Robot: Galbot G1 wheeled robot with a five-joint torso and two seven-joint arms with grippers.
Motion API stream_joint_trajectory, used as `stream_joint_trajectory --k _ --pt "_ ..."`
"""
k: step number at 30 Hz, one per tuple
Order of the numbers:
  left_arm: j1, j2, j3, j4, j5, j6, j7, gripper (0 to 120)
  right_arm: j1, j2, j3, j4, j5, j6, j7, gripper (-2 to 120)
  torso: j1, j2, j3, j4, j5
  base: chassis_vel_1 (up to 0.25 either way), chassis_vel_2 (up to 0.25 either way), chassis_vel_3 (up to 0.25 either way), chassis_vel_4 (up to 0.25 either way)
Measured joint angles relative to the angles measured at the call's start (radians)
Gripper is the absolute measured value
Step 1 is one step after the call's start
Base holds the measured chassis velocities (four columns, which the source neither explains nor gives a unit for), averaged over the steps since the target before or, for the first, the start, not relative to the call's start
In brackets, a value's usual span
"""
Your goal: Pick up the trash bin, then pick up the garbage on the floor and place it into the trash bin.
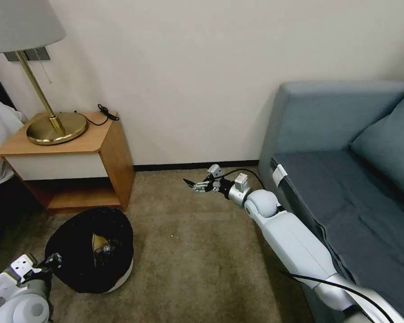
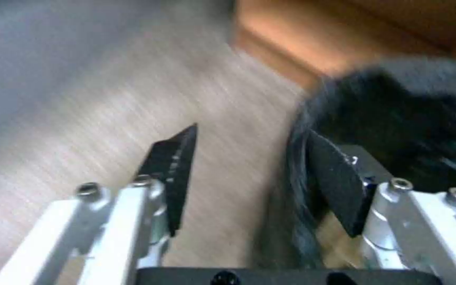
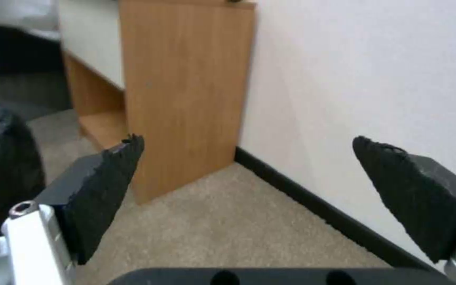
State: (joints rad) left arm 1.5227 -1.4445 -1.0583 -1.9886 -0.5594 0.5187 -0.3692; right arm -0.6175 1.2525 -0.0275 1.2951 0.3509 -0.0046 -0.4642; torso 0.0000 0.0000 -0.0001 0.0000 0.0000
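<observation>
A blue-grey sofa was seen far to the right of the wooden nightstand. A brass lamp stood on top of the nightstand. The trash bin, lined with a wrinkly black bag, was set on the carpet just in front of the nightstand. A gold-brown snack wrapper was seen inside the bin. The right gripper was held low over the carpet, to the right of the nightstand and near the wall. Its fingers were spread wide with nothing between them. The left gripper was placed at the bin's rim, in front of the nightstand. Its fingers were parted, and one finger was against the black bag.
</observation>
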Motion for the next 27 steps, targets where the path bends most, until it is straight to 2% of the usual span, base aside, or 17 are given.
stream_joint_trajectory --k 1,3,5,6,8,10,11,12,15,16,18,19,22,23,25,26,27 --pt "0.008 0.003 -0.014 -0.019 0.079 -0.019 0.004 71 -0.013 0.002 0.006 0.02 0.033 -0.01 0.066 100 0.0 0.0 0.0 0.0 -0.0001 0.0 0.0 0.0 0.0" --pt "0.009 0.004 -0.016 -0.022 0.085 -0.02 0.004 72 -0.014 0.003 0.007 0.022 0.037 -0.012 0.072 100 0.0 0.0 0.0 0.0 -0.0001 0.0 0.0 0.0 0.0" --pt "0.022 0.01 -0.026 -0.048 0.141 -0.047 0.003 84 -0.028 0.008 0.018 0.046 0.065 -0.04 0.128 100 0.0 0.0 0.0 0.0001 0.0 0.0 0.0 0.0 0.0" --pt "0.022 0.01 -0.026 -0.048 0.141 -0.047 0.003 84 -0.028 0.008 0.018 0.046 0.065 -0.04 0.128 100 0.0 0.0 0.0 0.0001 0.0 0.0 0.0 0.0 0.0" --pt "0.042 0.031 -0.031 -0.076 0.245 -0.142 0.034 95 -0.053 0.016 0.04 0.081 0.086 -0.089 0.23 100 0.0 0.0 0.0 0.0001 0.0 0.0 0.0 0.0 0.0" --pt "0.046 0.037 -0.03 -0.08 0.259 -0.16 0.046 97 -0.057 0.017 0.043 0.086 0.09 -0.097 0.247 100 0.0 0.0 0.0 0.0001 0.0 0.0 0.0 0.0 0.0" --pt "0.055 0.056 -0.018 -0.089 0.293 -0.211 0.096 100 -0.075 0.021 0.054 0.107 0.115 -0.13 0.296 100 0.0 0.0 0.0 0.0002 -0.0001 0.0 0.0 0.0 0.0" --pt "0.055 0.056 -0.018 -0.089 0.293 -0.211 0.096 100 -0.075 0.021 0.054 0.107 0.115 -0.13 0.296 100 0.0 0.0 0.0 0.0002 -0.0001 0.0 0.0 0.0 0.0" --pt "0.056 0.115 0.04 -0.096 0.357 -0.301 0.259 100 -0.134 0.033 0.08 0.16 0.168 -0.208 0.405 100 0.0 0.0 0.0 0.0 -0.0001 0.0 0.0 0.0 0.0" --pt "0.056 0.115 0.04 -0.096 0.357 -0.301 0.259 100 -0.134 0.033 0.08 0.16 0.168 -0.208 0.405 100 0.0 0.0 0.0 0.0 -0.0001 0.0 0.0 0.0 0.0" --pt "0.042 0.148 0.089 -0.092 0.362 -0.325 0.325 100 -0.173 0.045 0.1 0.18 0.178 -0.229 0.439 100 0.0 0.0 0.0 -0.0001 0.0001 0.0 0.0 0.0 0.0" --pt "0.042 0.148 0.089 -0.092 0.362 -0.325 0.325 100 -0.173 0.045 0.1 0.18 0.178 -0.229 0.439 100 0.0 0.0 0.0 -0.0001 0.0001 0.0 0.0 0.0 0.0" --pt "0.023 0.168 0.16 -0.079 0.358 -0.339 0.368 100 -0.217 0.06 0.13 0.198 0.193 -0.241 0.469 100 0.0 0.0 0.0 -0.0002 0.0 0.0 0.0 0.0 0.0" --pt "0.023 0.168 0.16 -0.079 0.358 -0.339 0.368 100 -0.217 0.06 0.13 0.198 0.193 -0.241 0.469 100 0.0 0.0 0.0 -0.0002 0.0 0.0 0.0 0.0 0.0" --pt "0.012 0.164 0.204 -0.069 0.359 -0.34 0.38 100 -0.237 0.07 0.15 0.205 0.206 -0.242 0.481 100 0.0 0.0 0.0 -0.0001 -0.0001 0.0 0.0 0.0 0.0" --pt "0.012 0.164 0.204 -0.069 0.359 -0.34 0.38 100 -0.237 0.07 0.15 0.205 0.206 -0.242 0.481 100 0.0 0.0 0.0 -0.0001 -0.0001 0.0 0.0 0.0 0.0" --pt "0.007 0.159 0.222 -0.06 0.364 -0.342 0.38 100 -0.244 0.078 0.16 0.206 0.21 -0.242 0.485 100 0.0 0.0 0.0 -0.0001 0.0 0.0 0.0 0.0 0.0"
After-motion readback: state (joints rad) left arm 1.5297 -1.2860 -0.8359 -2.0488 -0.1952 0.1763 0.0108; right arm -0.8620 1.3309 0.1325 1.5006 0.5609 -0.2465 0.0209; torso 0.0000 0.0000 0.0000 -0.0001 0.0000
